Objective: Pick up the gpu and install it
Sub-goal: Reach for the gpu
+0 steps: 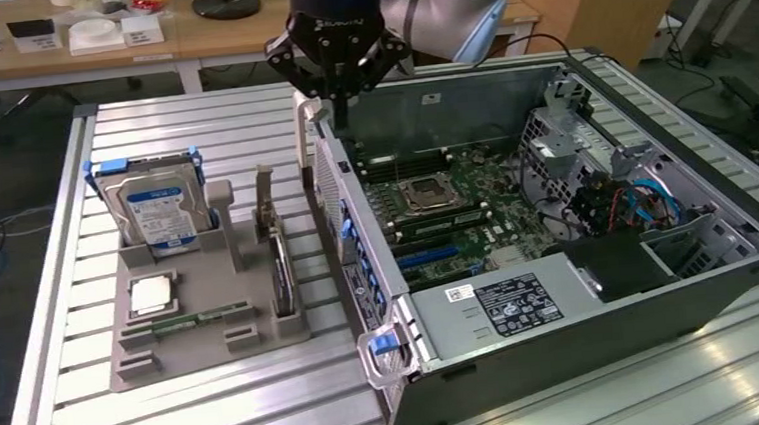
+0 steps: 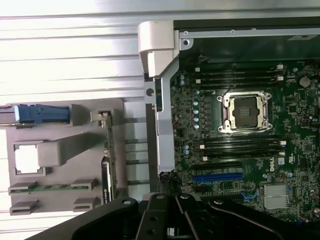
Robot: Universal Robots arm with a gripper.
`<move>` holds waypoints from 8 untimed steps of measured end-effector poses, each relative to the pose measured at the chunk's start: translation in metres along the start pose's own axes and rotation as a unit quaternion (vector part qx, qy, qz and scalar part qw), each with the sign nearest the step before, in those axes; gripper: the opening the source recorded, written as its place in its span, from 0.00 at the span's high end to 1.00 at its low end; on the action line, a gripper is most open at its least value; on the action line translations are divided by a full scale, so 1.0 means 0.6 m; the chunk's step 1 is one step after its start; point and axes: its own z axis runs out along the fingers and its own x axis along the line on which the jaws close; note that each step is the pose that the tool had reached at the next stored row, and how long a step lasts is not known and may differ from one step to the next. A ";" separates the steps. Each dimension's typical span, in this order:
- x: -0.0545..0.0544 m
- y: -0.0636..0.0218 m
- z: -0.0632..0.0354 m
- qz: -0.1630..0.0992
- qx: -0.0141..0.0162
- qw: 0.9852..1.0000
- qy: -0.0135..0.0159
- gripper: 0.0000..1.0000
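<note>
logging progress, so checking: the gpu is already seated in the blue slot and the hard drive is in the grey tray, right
Not quite. The blue slot is empty in the wrist view; the gpu stands on edge in the grey tray. The hard drive is in that tray.

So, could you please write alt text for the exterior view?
The gripper hangs over the edge of an open PC case, its motherboard showing. On the exterior view's left, the gpu stands in a grey tray with a hard drive.
</note>
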 end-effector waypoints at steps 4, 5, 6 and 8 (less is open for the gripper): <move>0.019 -0.001 0.000 0.000 0.000 1.000 0.000 0.89; 0.024 -0.002 0.001 0.000 0.000 1.000 0.000 0.89; 0.030 -0.002 0.001 0.000 0.000 1.000 0.000 0.89; 0.042 -0.003 0.001 0.000 0.000 1.000 0.000 0.89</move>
